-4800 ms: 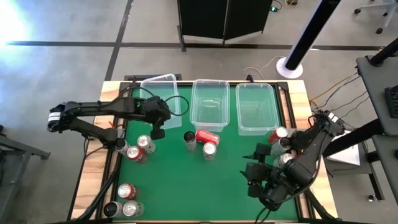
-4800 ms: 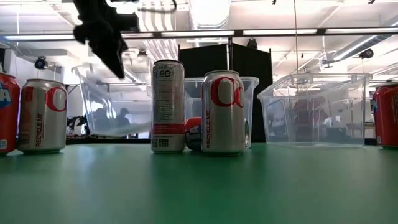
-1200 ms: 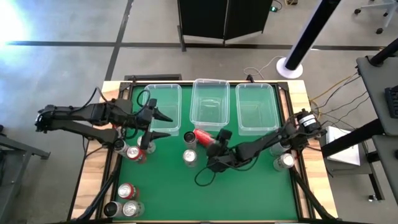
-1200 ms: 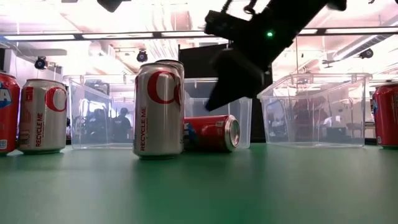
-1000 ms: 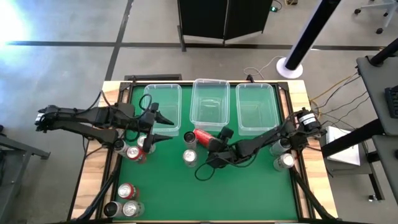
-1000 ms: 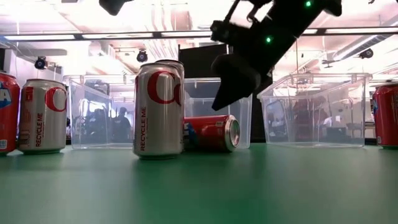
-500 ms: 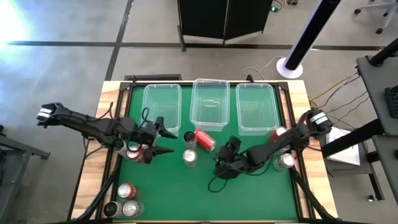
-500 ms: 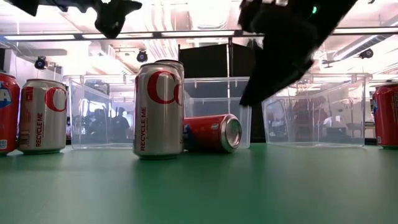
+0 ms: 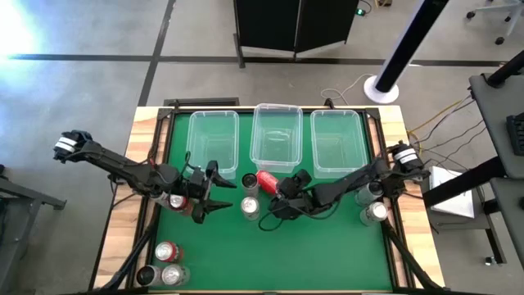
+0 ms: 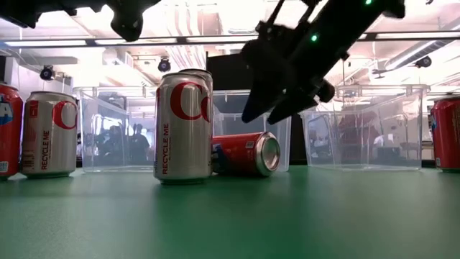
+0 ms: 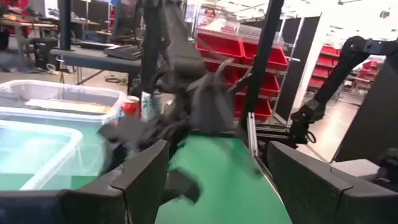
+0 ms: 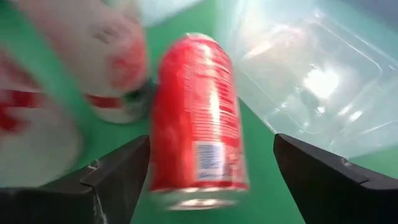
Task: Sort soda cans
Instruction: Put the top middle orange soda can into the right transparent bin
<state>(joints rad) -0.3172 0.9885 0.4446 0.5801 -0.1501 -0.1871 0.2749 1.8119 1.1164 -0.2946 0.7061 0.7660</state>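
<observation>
The red can [image 9: 268, 181] lies on its side on the green table [image 9: 327, 246], just in front of the middle bin [image 9: 277, 135], and its long axis points toward the right tool [image 9: 286, 187], which hangs released directly over it with one finger on each side. Two upright cans [image 9: 250, 195] stand close beside the red can. The left tool [image 9: 219, 188] is also released, but farther from it.

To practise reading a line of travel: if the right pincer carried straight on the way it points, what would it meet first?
Most likely the tipped-over red can, lying centred between the open right pincer's fingers.
</observation>
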